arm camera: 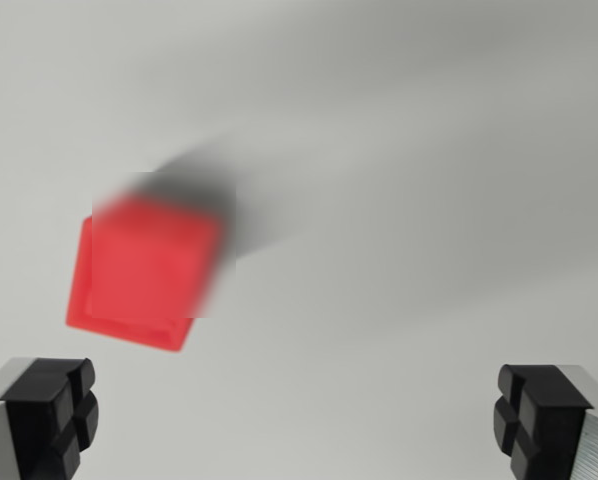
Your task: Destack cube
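Surface: plain pale grey tabletop [429, 150] fills your view | Cube: blurred red cube [144, 270] sits on it at the wrist view's left, beyond the fingertips, dark shadow trailing up and right; you cannot tell whether it is one cube or a stack | Claw: gripper [297, 415] spread wide, black pads [54, 405] at the near corners, gripping nothing.

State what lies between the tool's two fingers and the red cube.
Nothing: in the wrist view only bare grey surface separates the open tool from the blurred red cube, towards the wrist view's left.
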Robot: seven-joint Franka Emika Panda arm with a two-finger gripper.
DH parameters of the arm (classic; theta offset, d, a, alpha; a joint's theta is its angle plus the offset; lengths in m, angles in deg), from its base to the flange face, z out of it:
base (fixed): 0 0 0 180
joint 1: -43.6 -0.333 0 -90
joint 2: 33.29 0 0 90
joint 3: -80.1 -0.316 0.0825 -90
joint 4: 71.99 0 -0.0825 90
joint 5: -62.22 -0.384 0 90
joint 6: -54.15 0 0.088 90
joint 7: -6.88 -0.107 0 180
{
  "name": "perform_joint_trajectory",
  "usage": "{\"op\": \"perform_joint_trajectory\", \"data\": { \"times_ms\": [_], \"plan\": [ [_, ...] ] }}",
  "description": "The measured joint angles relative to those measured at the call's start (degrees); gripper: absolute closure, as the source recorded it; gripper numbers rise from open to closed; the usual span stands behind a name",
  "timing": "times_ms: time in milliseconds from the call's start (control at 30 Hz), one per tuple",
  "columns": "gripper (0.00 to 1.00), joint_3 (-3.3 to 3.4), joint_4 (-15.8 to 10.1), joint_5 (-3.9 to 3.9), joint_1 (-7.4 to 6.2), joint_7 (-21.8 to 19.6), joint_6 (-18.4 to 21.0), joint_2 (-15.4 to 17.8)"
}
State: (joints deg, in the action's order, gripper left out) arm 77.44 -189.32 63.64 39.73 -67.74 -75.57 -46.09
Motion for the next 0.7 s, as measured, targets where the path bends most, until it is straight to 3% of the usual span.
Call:
{"op": "perform_joint_trajectory", "data": {
  "times_ms": [700],
  "plan": [
    [0.0,-0.44,0.0,0.0,-5.61,-15.0,-5.2,-5.1]
  ]
}}
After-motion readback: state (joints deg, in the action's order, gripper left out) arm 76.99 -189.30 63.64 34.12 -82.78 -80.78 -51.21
